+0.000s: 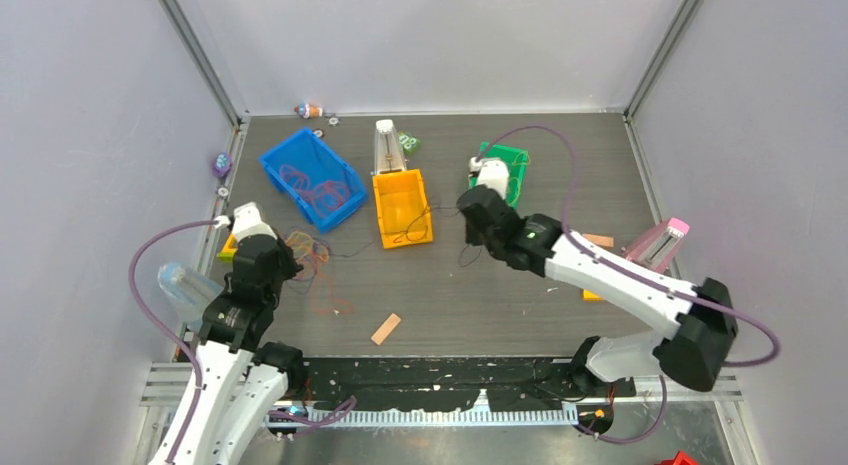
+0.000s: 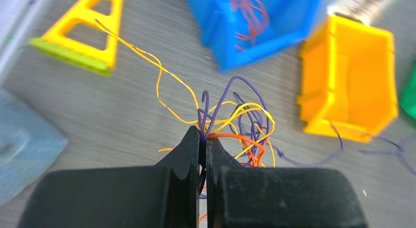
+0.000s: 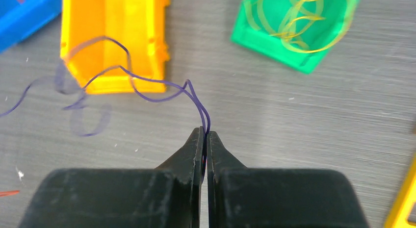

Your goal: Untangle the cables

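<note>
The left pincer [image 2: 202, 139] is shut, and strands of the tangle of cables [image 2: 240, 122] are clamped between its tips. Purple, yellow and orange loops are bunched directly beyond the tips. The tangle is located on the left part of the desk [image 1: 480, 305], on the near side of the blue bin [image 1: 290, 197], in which red cables [image 1: 325, 190] are held. The right pincer [image 3: 205, 135] is likewise shut, and a doubled purple cable [image 3: 147, 88] is gripped at its tips. This cable is run leftward across the near end of the orange bin [image 3: 68, 37]. Yellow cables [image 3: 294, 17] are contained in the green bin [image 3: 274, 54], which is placed to the right of the orange bin.
</note>
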Available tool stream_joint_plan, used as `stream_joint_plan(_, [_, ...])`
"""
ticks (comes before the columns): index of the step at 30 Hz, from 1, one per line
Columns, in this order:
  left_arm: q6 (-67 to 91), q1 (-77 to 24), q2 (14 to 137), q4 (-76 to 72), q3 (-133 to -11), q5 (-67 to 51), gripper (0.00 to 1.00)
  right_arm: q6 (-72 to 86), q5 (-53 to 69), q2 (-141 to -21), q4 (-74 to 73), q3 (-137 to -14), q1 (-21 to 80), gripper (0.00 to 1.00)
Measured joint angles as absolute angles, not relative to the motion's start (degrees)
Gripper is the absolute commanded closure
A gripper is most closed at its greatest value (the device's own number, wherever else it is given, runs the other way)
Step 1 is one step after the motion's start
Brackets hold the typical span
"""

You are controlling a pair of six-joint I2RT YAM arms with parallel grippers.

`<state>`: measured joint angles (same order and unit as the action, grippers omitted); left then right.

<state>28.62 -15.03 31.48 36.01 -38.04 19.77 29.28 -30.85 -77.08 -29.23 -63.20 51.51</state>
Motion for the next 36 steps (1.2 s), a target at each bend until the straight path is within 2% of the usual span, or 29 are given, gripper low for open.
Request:
stream_joint_plan(5, [31.5,-9.2,30.6,38.6,-38.1,24.2,1.00,26.5,-31.5,-68.0,-33.0,-62.8,42.8,0.95])
stream_joint_plan(11, [33.7,-7.1,31.9,39.8,-38.1,24.5,1.00,22.7,-32.2,-57.5,-36.1,-62.5,34.8,0.95])
stream_joint_plan(18, [36.6,-4.1,32.2,42.2,-38.2,26.5,1.00,20.5,-34.2,-55.5,-39.4,-62.5,31.2,0.95])
stream_joint_plan(28, [38.8,-0.6,32.6,44.3,-38.4,27.0,1.00,19.7,-42.6,-47.7,-41.1,-60.1,20.2,0.95])
stream_joint_plan(31, [38.3,-0.6,32.4,43.9,-38.4,25.3,1.00,18.8,-40.4,-46.0,-40.3,-59.0,20.1,0.95])
stream_joint_plan(36, [33.4,-0.6,30.7,40.6,-38.4,16.7,1.00,16.6,-27.8,-46.0,-37.2,-57.9,20.1,0.95])
